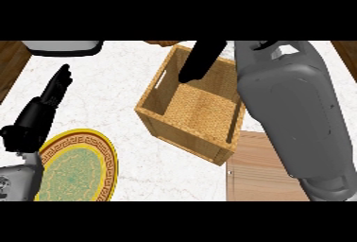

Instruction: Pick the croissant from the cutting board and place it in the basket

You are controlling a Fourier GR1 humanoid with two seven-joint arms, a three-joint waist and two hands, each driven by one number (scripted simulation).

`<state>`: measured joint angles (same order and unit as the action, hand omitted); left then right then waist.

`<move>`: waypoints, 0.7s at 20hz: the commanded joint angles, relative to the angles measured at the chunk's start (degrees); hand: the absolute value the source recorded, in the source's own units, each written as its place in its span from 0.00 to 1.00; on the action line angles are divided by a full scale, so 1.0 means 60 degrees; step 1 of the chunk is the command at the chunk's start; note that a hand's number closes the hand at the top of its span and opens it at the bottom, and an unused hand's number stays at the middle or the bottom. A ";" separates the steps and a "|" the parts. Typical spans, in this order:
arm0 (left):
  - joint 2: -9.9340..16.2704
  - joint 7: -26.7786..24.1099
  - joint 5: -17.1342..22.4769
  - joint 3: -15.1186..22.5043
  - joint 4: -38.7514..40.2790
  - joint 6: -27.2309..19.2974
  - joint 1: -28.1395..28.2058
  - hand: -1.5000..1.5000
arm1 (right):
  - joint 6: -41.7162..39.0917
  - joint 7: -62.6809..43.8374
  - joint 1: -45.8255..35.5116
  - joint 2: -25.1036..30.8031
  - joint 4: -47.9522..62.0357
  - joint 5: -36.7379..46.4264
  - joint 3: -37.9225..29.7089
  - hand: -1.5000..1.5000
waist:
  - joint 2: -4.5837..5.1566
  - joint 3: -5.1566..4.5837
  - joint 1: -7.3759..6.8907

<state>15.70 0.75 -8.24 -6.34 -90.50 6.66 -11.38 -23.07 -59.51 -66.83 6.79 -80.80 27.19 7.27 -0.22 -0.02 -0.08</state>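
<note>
Your right robot hand (pixel 199 59) hangs over the wooden basket (pixel 187 134) on the white table (pixel 125 71), and you cannot tell if its fingers are open or holding anything. Your left robot hand (pixel 42 111) rests at the left with straight, open fingers, just above the yellow plate (pixel 77 170). The croissant cannot be seen; the cutting board (pixel 254 175) lies beside the basket, partly under your right arm.

Light was even and fairly bright across the pale bench (pixel 132 71), with no glare. Soft shade filled the basket (pixel 191 113) along its left inner wall. The light perhaps came from overhead; cast shadows were too faint to tell.
</note>
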 commanded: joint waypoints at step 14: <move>-0.0060 -0.0033 -0.0194 -0.0014 -0.0042 -0.0112 0.0166 0.50 | 0.3793 -0.0362 0.1553 0.1024 -0.2593 0.1651 -0.3665 0.00 | -0.0023 0.0012 0.0179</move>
<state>15.44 -0.29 -8.77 -6.72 -90.02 6.28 -10.72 -3.78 -59.25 -61.60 10.92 -90.80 36.09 -11.12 -0.28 0.02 0.77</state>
